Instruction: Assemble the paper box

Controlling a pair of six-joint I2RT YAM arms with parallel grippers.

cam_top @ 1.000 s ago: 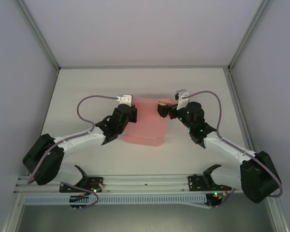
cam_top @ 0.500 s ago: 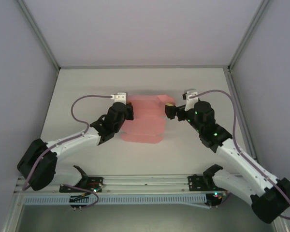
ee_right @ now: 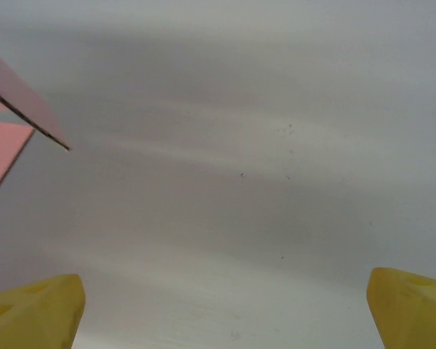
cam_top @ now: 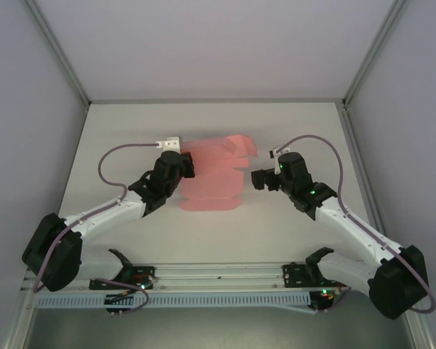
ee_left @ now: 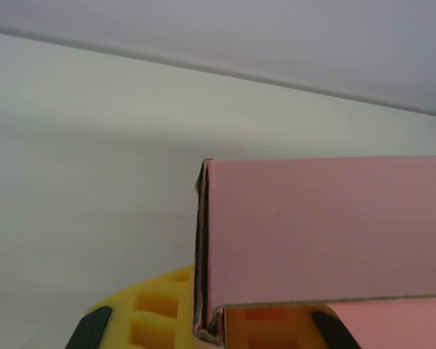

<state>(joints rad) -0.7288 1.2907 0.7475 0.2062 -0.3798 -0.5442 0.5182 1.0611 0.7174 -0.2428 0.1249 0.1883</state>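
Note:
The paper box is a pink card sheet, partly folded, lying in the middle of the white table, with a flap raised at its far right. My left gripper is shut on the card's left edge. In the left wrist view the folded pink panel stands up from between the yellow fingers, pinched at its corner by the left gripper. My right gripper stands open just right of the card, apart from it. The right gripper has bare table between its fingers, and a pink corner lies at the upper left.
Grey enclosure walls close in the table on the left, right and far sides. A metal rail with two black brackets runs along the near edge. Purple cables loop above both wrists.
My right gripper has drawn back from over the card's far right part, to the right and nearer, staying open. The left gripper has shifted left with the card still held.

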